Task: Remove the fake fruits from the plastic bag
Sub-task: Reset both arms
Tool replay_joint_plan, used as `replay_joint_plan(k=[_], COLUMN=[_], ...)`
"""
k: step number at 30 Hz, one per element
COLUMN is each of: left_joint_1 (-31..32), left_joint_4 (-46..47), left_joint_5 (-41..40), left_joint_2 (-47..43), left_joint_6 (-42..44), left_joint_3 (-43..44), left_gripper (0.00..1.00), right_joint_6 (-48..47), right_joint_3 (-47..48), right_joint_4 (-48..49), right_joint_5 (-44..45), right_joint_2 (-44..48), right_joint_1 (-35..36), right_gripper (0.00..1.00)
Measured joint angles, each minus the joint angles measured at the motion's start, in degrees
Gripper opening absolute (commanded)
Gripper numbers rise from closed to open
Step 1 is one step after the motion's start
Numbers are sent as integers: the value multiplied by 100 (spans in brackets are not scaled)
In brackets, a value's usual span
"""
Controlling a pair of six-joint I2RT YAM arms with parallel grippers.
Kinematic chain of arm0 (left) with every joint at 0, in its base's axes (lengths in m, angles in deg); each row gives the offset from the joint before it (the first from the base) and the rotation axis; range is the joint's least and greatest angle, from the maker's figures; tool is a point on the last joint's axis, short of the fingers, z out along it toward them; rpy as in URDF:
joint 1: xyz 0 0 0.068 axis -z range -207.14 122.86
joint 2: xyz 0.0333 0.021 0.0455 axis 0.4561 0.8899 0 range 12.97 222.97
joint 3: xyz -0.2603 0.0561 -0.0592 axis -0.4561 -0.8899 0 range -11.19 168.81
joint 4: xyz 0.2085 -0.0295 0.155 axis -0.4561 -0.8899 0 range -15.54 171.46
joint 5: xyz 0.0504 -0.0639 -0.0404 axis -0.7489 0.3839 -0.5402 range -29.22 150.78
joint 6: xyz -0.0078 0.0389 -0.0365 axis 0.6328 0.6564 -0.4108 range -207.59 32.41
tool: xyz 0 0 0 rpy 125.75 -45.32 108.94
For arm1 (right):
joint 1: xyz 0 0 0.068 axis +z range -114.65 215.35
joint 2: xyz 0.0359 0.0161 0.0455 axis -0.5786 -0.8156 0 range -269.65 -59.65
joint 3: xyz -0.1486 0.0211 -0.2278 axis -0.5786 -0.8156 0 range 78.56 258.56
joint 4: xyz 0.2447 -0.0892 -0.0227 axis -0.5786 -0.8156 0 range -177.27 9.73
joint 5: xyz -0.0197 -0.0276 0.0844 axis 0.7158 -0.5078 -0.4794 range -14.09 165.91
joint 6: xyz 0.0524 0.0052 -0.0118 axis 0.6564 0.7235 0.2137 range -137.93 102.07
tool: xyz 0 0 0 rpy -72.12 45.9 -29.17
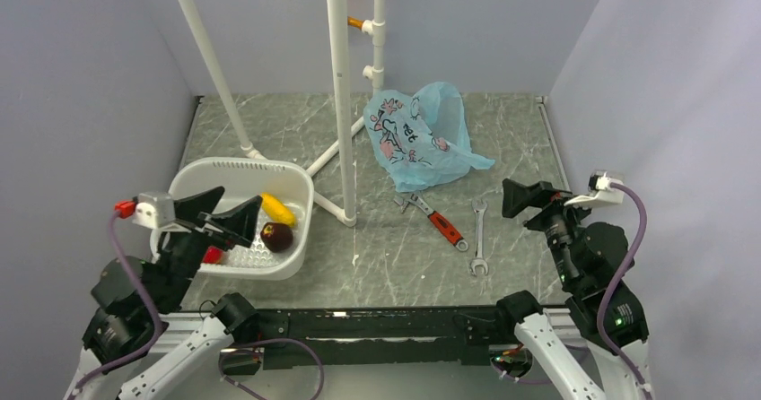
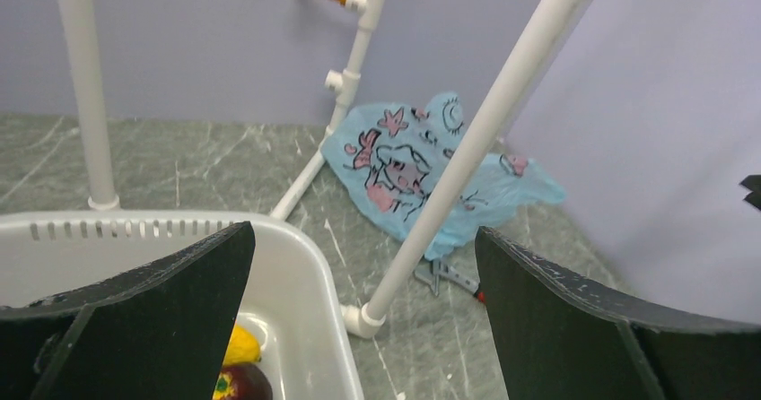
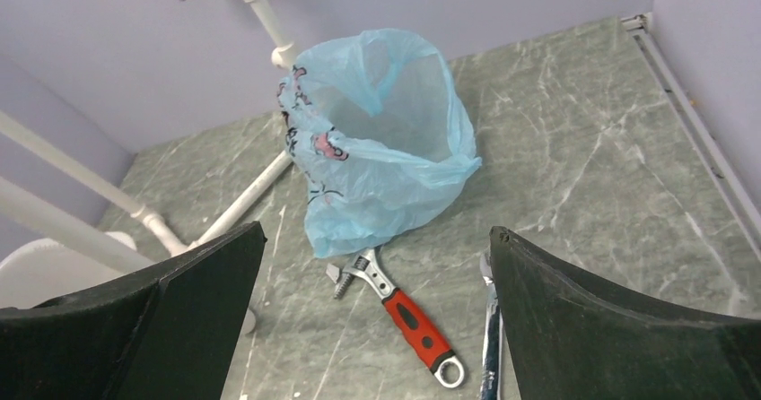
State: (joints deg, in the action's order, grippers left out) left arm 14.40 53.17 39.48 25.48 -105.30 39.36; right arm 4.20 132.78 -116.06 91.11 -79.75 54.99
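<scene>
The light-blue plastic bag (image 1: 422, 135) lies crumpled and open-mouthed at the back middle of the table; it also shows in the left wrist view (image 2: 404, 167) and the right wrist view (image 3: 386, 140). The yellow fruit (image 1: 277, 209), the maroon fruit (image 1: 277, 236) and the small red fruit (image 1: 213, 255) lie in the white basket (image 1: 229, 165) at the left. My left gripper (image 1: 226, 213) is open and empty above the basket, with yellow (image 2: 240, 346) and maroon (image 2: 242, 384) fruit below it. My right gripper (image 1: 525, 198) is open and empty at the right, in front of the bag.
A white pipe frame (image 1: 341, 95) stands between the basket and the bag, its foot on the table (image 2: 363, 319). A red-handled adjustable wrench (image 1: 437, 221) and a steel spanner (image 1: 478, 239) lie in front of the bag. Lavender-grey walls close three sides.
</scene>
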Motion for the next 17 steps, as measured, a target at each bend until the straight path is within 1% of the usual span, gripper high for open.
replay_joint_plan(k=[4, 9, 17], left_joint_1=[0, 0, 0], left_joint_4=[-24, -31, 63], left_joint_5=[-103, -203, -210], left_joint_2=[11, 136, 378], left_joint_6=[90, 334, 577], left_joint_3=[396, 721, 612], left_gripper=[99, 99, 99], right_joint_6=[-50, -70, 138], right_joint_3=[269, 334, 420], right_joint_4=[-22, -28, -203], right_joint_5=[267, 387, 595], right_joint_2=[-415, -634, -715], right_joint_1=[0, 0, 0], right_gripper=[100, 100, 100])
